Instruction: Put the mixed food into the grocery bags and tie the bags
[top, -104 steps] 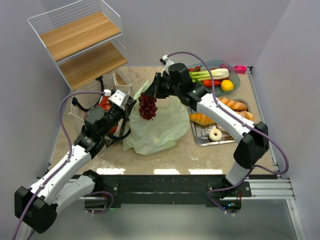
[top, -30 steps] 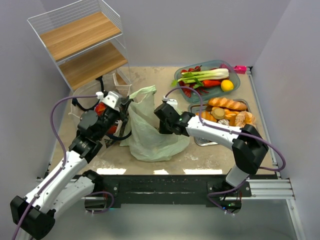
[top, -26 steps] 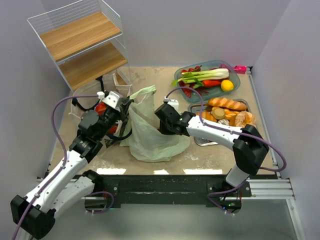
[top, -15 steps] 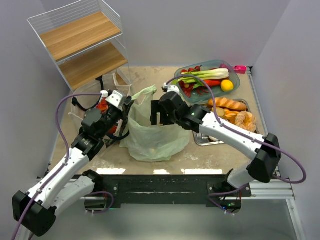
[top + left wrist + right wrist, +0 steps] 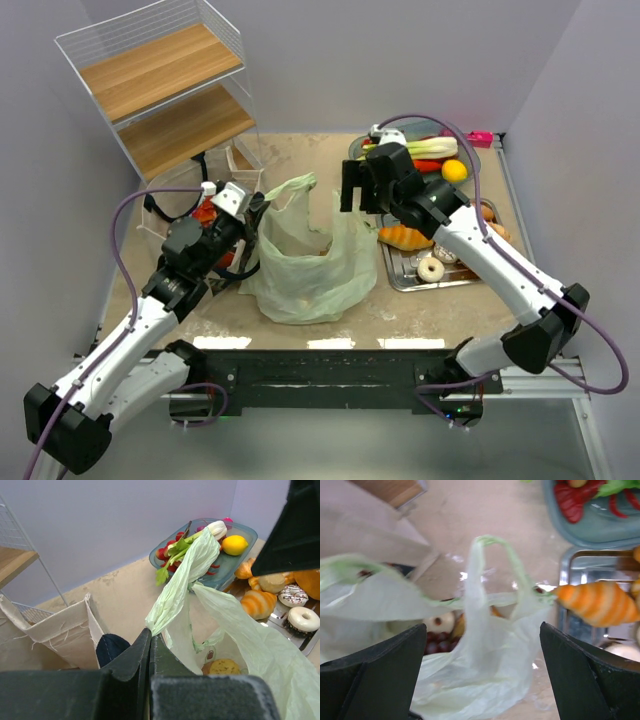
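Left gripper [image 5: 150, 634]: jaws pressed together on one handle loop [image 5: 176, 590] of the thin pale-green plastic bag [image 5: 310, 272]. It holds that side raised, left of centre in the overhead view. The bag mouth gapes open and its base sits on the tan tabletop [image 5: 300, 158]. The right wrist view shows dark grapes [image 5: 439, 644] inside, plus a pale round item I cannot identify.

Right gripper [image 5: 359, 192]: fingers spread wide, nothing between them. It hovers above the bag's right edge, upper centre of the overhead view. The second handle loop [image 5: 490, 567] stands free beneath it.

Beige canvas tote [image 5: 65, 630]: just left of the green bag, largely behind the left wrist. Contents mostly hidden.

Right of the bag: rectangular metal tray [image 5: 420, 287] carrying a striped orange croissant [image 5: 403, 237] and a white-iced doughnut [image 5: 431, 268].

Upper right: oval blue-grey tray [image 5: 473, 153] with a yellow lemon [image 5: 454, 171], a leek [image 5: 218, 528] and red pieces.

Upper left: white wire shelf with wooden boards [image 5: 160, 85].
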Tool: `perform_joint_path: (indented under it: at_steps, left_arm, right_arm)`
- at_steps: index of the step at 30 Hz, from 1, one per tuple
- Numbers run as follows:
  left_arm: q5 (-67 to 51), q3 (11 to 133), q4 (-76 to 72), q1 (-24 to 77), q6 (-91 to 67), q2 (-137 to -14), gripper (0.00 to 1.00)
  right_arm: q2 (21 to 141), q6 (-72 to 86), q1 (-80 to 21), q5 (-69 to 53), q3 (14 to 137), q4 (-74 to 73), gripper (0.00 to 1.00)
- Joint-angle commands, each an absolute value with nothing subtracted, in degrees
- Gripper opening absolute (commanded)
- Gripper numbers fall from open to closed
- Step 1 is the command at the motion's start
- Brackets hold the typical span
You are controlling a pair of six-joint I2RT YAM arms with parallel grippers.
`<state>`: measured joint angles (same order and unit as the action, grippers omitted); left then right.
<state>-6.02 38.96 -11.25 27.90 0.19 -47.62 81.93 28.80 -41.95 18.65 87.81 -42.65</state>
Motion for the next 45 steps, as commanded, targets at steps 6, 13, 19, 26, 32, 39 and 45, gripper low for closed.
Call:
perform_joint_path:
  at_steps: [6,13,19,26,32,39,45]
  left_arm:
    - [-6.7,40.3,-13.4,28.2,0.4,-48.1,0.0]
    - [-6.2,40.5,-13.1,28.2,0.4,-47.8,0.0]
    - [-5.5,40.3,-13.1,28.2,0.4,-47.1,0.0]
    - [-1.9,40.4,-14.5,28.2,0.5,-47.5,0.0]
    - [5.0,47.9,-15.7,28.2,1.4,-48.3,0.0]
    - [2.4,42.6,-18.3,28.2,0.4,-46.5,0.0]
    - [-2.1,39.5,-9.2,28.2,-4.0,-46.3,0.0]
  right_arm:
    - [92.0,19.7,-39.0,16.0,90.5,-37.0,0.98]
    - [101.2,19.7,-38.2,13.4,93.6,-33.1,0.96]
    - [104.2,19.6,-36.5,4.9,92.8,-28.5,0.59]
    - [99.7,19.1,-35.6,2.3,100.0,-32.0,0.0]
    - [93.5,18.5,-35.6,1.7,110.3,-33.3,0.0]
    - [82.7,19.1,-35.7,1.5,93.6,-25.8,0.0]
    - [77.3,18.9,-35.7,1.2,78.3,-21.7,0.0]
